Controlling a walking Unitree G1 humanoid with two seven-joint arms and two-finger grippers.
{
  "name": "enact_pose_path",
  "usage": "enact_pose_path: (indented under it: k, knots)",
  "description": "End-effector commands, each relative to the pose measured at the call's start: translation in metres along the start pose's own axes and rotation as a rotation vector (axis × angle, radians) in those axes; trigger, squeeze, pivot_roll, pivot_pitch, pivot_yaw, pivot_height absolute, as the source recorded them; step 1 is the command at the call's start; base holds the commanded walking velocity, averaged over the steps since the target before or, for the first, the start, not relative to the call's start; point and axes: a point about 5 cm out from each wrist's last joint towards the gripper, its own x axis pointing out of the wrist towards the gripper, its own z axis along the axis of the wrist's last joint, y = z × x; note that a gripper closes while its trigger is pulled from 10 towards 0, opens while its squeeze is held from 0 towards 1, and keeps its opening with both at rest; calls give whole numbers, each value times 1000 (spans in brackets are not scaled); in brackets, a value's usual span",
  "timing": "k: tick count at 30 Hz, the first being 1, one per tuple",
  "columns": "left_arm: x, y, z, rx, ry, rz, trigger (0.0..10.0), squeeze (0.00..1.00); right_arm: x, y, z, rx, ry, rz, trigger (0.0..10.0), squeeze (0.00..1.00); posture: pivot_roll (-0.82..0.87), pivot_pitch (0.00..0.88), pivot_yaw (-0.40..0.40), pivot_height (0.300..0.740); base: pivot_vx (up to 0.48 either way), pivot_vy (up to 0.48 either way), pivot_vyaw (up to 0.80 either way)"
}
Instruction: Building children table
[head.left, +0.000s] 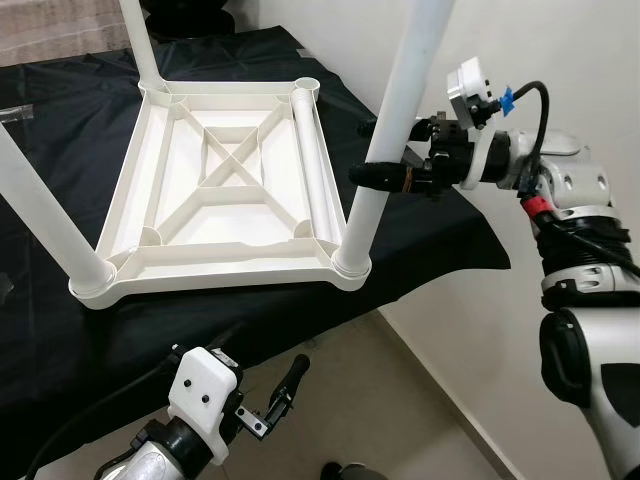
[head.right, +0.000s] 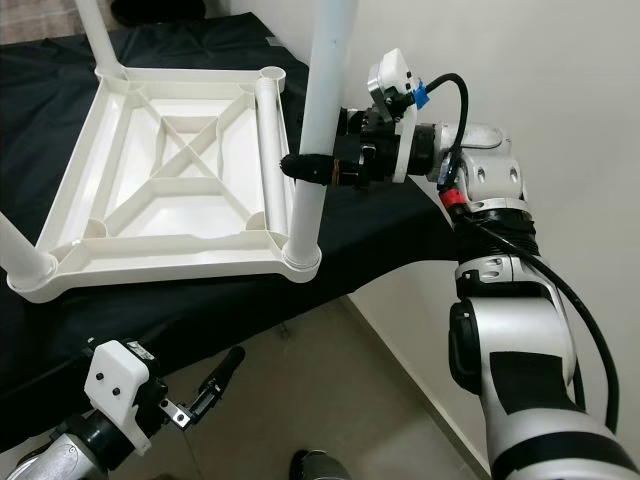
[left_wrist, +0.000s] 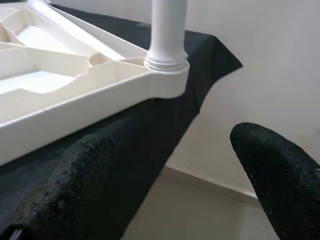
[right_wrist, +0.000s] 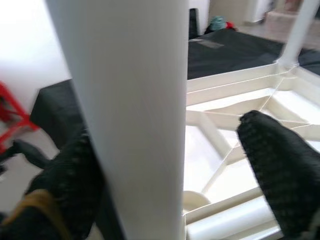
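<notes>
Right, from the head camera I see the white moulded-plastic children's table top (head.left: 225, 195) lying upside down on a surface draped in black cloth (head.left: 60, 110), its ribbed underside with the X-shaped brace facing up. Three white round plastic legs stand in corner sockets: one at the near right corner, about 5 o'clock of the top (head.left: 385, 150), one at the near left corner around 8 o'clock (head.left: 45, 215), and one at the far left corner around 11 o'clock (head.left: 140, 45). The far right corner socket (head.left: 306, 85) at 1 o'clock is bare, and a fourth white tube (head.left: 312, 170) lies flat along the right edge of the top, between that socket and the near right leg.

My right gripper (head.right: 310, 166) reaches in from 3 o'clock at mid height of the near right leg. In the right wrist view the leg stands between the two black fingers (right_wrist: 277, 165), one on each side; they straddle it rather widely, and I cannot tell whether either pad touches it.

My left gripper (head.left: 290, 385) is held at 6 o'clock, a little above table height, by the cloth's front edge and over the pale floor (head.left: 400, 400). Its wrist view shows the fingers (left_wrist: 272, 170) spread well apart with nothing between them, looking across and slightly down at the seated near right leg's base (left_wrist: 167, 55).
</notes>
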Motion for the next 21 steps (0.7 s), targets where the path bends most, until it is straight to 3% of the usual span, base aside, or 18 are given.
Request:
enact_pose_path:
  k: [1,2,9,21]
  knots:
    - [-2,-3,1,13,14,-24,10000,0,-6,-1,13,-41,-25,22,2118,0,66,202,-110,740,0,0,0]
    - [-2,-4,1,15,13,-27,10000,0,-7,-2,17,-42,-30,45,0,0,66,202,-110,740,0,0,0]
    - [-2,-5,3,18,8,-32,10000,0,-10,-6,29,-56,-46,61,0,0,52,208,-114,740,0,0,0]
    - [1,-5,4,16,1,-32,10000,0,-15,-6,28,-56,-26,50,0,0,26,213,-130,740,0,0,0]
